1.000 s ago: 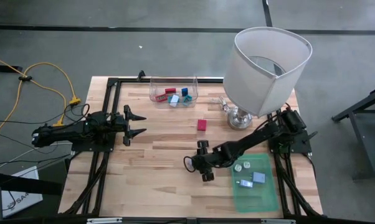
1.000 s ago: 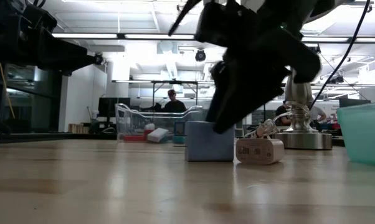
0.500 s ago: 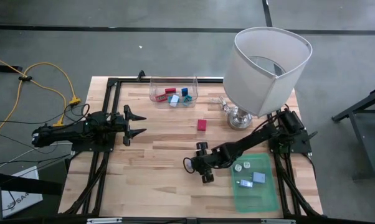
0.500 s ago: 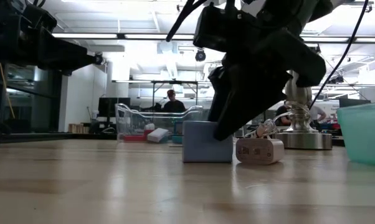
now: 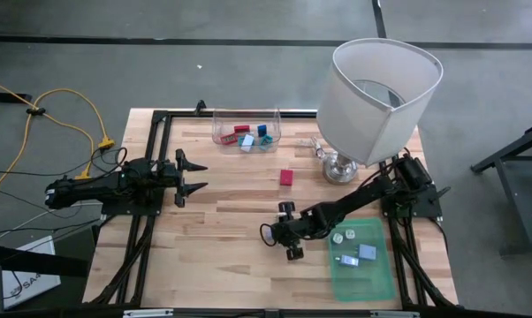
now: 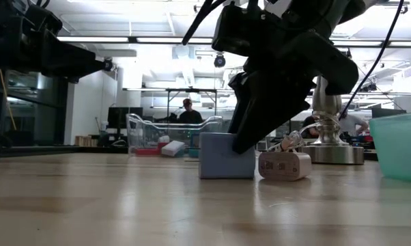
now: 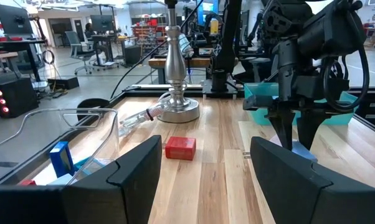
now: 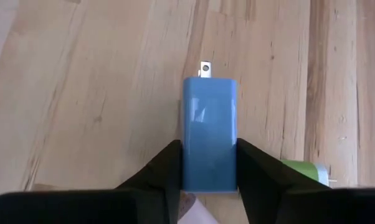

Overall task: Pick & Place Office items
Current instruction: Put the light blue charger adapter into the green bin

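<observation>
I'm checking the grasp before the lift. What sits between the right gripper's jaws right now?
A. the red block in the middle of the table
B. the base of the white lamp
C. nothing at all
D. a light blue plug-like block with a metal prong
D: in the right wrist view the right gripper has its jaws against both sides of the light blue block, whose metal prong points away from the wrist.

Robotics lab, concrete floor (image 5: pixel 89 53), desks with monitors (image 7: pixel 16 18), office chairs (image 7: pixel 83 57)
</observation>
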You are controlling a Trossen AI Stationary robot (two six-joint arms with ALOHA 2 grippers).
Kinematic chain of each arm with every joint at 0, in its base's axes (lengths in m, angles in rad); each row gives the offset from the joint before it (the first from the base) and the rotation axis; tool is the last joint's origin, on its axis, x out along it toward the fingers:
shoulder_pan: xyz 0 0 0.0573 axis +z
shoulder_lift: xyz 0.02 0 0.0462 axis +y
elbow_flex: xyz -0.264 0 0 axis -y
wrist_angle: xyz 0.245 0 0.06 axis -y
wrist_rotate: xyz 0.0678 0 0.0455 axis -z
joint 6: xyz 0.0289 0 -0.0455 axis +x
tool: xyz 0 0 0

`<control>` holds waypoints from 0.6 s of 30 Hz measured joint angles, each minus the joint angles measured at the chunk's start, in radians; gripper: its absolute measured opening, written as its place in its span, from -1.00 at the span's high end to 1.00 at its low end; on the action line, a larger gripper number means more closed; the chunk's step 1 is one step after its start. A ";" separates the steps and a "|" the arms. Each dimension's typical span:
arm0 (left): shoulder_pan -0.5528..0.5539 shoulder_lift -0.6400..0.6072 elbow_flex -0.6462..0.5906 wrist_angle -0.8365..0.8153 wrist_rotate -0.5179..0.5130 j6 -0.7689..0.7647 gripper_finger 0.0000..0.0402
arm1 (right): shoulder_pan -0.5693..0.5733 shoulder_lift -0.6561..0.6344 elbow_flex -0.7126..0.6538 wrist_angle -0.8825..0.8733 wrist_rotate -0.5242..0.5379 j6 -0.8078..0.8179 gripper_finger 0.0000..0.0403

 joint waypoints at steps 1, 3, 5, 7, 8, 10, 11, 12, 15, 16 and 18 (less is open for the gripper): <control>0.000 0.000 0.000 0.000 0.000 0.000 -0.18 | 0.000 0.000 0.000 0.000 0.000 0.000 0.43; 0.000 0.000 0.000 0.000 0.000 0.000 -0.18 | 0.000 0.000 0.000 0.000 0.000 0.000 0.41; 0.000 0.000 0.000 0.000 0.000 0.000 -0.18 | 0.000 0.000 0.000 0.000 0.000 0.000 0.39; 0.000 0.000 0.000 0.000 0.000 0.000 -0.18 | 0.000 0.000 0.000 0.004 0.000 0.000 0.39; 0.000 0.000 0.000 0.000 0.000 0.000 -0.18 | 0.000 0.000 -0.001 0.011 0.000 -0.002 0.41; 0.000 0.000 0.000 0.000 0.000 0.000 -0.18 | 0.000 0.000 -0.002 0.029 -0.001 -0.011 0.45; 0.000 0.000 0.000 0.000 0.000 0.000 -0.18 | 0.000 -0.003 -0.002 0.037 0.000 -0.021 0.46; 0.000 0.000 0.000 0.000 0.000 0.000 -0.18 | 0.000 -0.010 -0.002 0.042 0.000 -0.028 0.46; 0.000 0.000 0.000 0.000 0.000 0.000 -0.18 | 0.001 -0.040 -0.002 0.068 0.007 -0.034 0.44; 0.000 0.000 0.000 0.000 0.000 0.000 -0.18 | 0.001 -0.050 -0.002 0.075 0.014 -0.035 0.43; 0.000 0.000 0.000 0.000 0.000 0.000 -0.18 | 0.005 -0.075 -0.002 0.072 0.029 -0.045 0.42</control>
